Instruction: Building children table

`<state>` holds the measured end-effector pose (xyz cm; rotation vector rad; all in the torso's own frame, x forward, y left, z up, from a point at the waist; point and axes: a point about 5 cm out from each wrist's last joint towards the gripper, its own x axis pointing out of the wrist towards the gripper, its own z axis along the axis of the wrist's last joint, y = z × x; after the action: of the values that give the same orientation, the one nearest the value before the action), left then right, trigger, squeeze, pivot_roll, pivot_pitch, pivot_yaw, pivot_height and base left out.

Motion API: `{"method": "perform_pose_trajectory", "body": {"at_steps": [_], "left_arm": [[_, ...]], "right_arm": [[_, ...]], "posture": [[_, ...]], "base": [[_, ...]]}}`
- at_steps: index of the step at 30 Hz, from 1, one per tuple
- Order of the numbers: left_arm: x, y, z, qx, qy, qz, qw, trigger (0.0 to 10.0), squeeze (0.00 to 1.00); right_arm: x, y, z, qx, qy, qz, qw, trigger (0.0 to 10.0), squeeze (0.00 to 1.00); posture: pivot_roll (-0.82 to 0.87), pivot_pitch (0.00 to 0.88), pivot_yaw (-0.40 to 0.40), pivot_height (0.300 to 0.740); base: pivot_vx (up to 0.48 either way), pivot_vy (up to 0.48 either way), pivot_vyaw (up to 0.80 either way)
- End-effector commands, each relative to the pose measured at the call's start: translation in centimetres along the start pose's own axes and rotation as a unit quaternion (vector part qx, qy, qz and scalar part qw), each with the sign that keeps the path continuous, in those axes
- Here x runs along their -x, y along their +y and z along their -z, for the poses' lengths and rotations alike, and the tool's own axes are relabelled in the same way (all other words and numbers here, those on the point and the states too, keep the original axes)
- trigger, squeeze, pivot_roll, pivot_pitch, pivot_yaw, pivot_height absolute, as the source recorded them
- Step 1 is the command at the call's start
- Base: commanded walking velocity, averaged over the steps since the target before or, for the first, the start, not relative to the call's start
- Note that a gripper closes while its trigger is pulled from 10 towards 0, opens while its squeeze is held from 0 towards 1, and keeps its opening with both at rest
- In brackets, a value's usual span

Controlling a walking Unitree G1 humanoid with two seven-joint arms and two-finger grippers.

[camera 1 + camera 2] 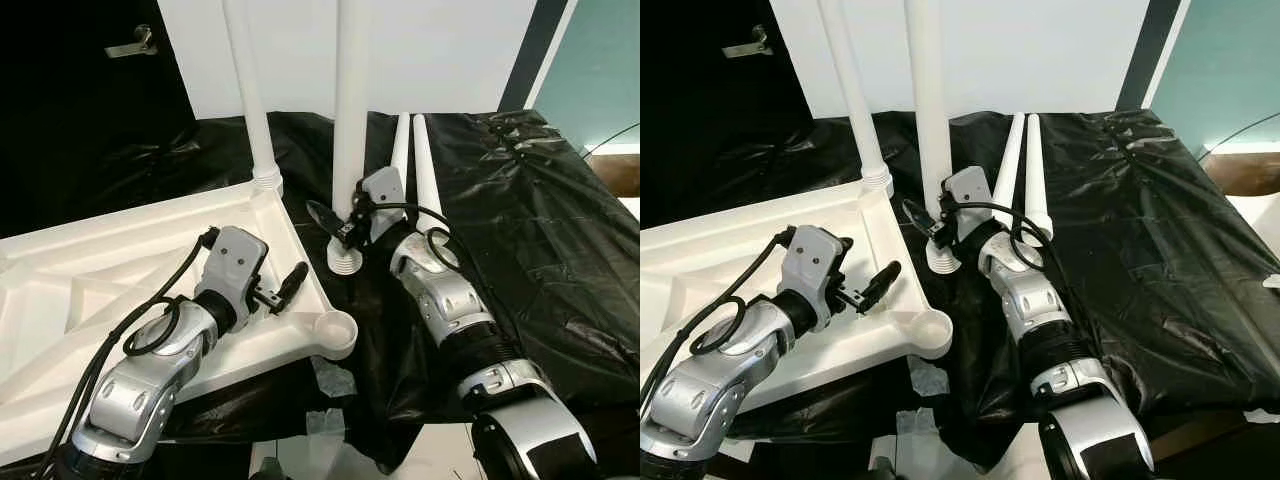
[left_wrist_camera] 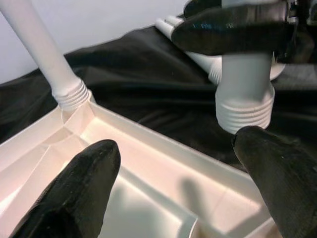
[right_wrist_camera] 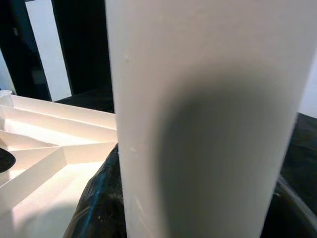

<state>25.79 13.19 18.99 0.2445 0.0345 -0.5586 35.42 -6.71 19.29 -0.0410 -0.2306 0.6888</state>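
Right gripper (image 1: 338, 222), fingers clamped on upright white leg (image 1: 350, 120); left gripper (image 1: 287, 288), fingers apart, over upturned tabletop (image 1: 120, 270).

Smooth white plastic, faintly glossy, on the upturned tabletop (image 1: 120, 250) and the table legs (image 1: 350, 110) — ridged at the threaded ends. Crinkled, shiny black plastic sheeting (image 1: 540, 210) underneath. Brushed silver metal on the arms (image 1: 450, 300) — matt black fingers (image 2: 84, 193).

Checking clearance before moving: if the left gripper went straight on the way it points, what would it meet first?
Probably the upright white plastic table leg held in the right gripper; the left gripper has open fingers, and depth is uncertain.
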Motion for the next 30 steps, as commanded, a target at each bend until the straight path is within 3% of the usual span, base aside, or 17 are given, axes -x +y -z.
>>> {"method": "perform_pose_trajectory", "body": {"at_steps": [1, 11, 13, 14, 18, 25, 30], "left_arm": [[0.1, 0.0, -0.2, -0.004, -0.002, 0.011, 1.000, 10.0, 0.00], [-0.4, 1.0, -0.1, 0.016, -0.027, -0.044, 0.999, 10.0, 0.00], [-0.6, 1.3, -0.1, 0.032, -0.046, -0.067, 0.996, 10.0, 0.00], [-0.8, 1.6, 0.1, 0.056, -0.084, -0.094, 0.990, 10.0, 0.00], [-0.7, 1.6, 0.8, 0.089, -0.135, -0.118, 0.980, 10.0, 0.00], [-0.5, 1.6, 2.8, 0.121, -0.137, -0.134, 0.974, 10.0, 0.00], [-0.5, 1.8, 3.0, 0.121, -0.141, -0.142, 0.972, 10.0, 0.00]], "right_arm": [[0.0, -0.1, -0.5, -0.001, -0.014, 0.001, 1.000, 10.0, 0.00], [0.4, -0.9, -0.5, -0.001, -0.021, 0.008, 1.000, 10.0, 0.00], [0.5, -1.0, -0.5, -0.008, -0.027, 0.008, 1.000, 10.0, 0.00], [0.6, -1.1, -0.6, -0.018, -0.039, 0.010, 0.999, 10.0, 0.00], [1.0, -1.3, -0.4, -0.031, -0.054, 0.012, 0.998, 10.0, 0.00], [1.8, -1.4, 0.7, -0.040, -0.052, 0.014, 0.998, 10.0, 0.00], [1.9, -1.3, 1.0, -0.040, -0.053, 0.016, 0.998, 10.0, 0.00]], "posture": [[0.16, 0.018, -0.010, 0.740], [0.15, 0.023, -0.005, 0.740], [0.15, 0.025, -0.005, 0.740], [0.14, 0.027, -0.004, 0.740], [0.14, 0.026, -0.003, 0.740], [0.13, 0.028, -0.003, 0.740], [0.13, 0.033, -0.002, 0.740]], "base": [[0.000, 0.000, 0.00], [0.000, 0.000, 0.00], [0.000, 0.000, 0.00], [0.000, 0.000, 0.00], [0.000, 0.000, 0.00], [0.000, 0.000, 0.00], [0.000, 0.000, 0.00]]}}
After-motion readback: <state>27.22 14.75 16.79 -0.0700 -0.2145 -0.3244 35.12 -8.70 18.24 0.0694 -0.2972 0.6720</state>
